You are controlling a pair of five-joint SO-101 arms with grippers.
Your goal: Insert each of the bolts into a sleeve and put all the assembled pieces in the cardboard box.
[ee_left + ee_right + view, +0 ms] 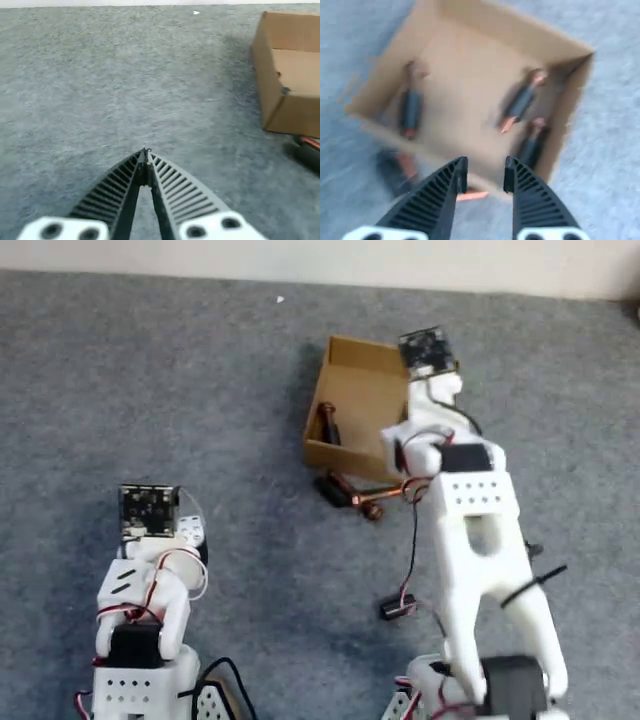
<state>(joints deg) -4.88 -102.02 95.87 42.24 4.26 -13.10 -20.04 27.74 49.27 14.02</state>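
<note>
Bolts are lying inside the open brown cardboard box [520, 25], each one pushed into a black tube sleeve. Three of these put-together pieces are resting on the box floor. One piece [411, 110] is lying by one side wall. A second piece [521, 102] and a third piece [532, 142] are lying close together by the wall across from it. The box is sitting toward the far edge of the grey fuzzy surface [200, 390], a little right of the middle.

The right tool [485, 167] is hanging just above the box, over its near wall. Its two fingers are standing apart with a gap between them, and they are holding nothing.

Just outside the near wall of the box, a loose black sleeve [335, 490] and two copper-coloured bolts [385, 502] are lying on the surface, one bolt alongside the sleeve. Neither bolt is in the sleeve.

The left tool [146, 152] is sitting low by the near left corner of the surface, well apart from the box. Its fingers are pressing together at the tips, with nothing between them.
</note>
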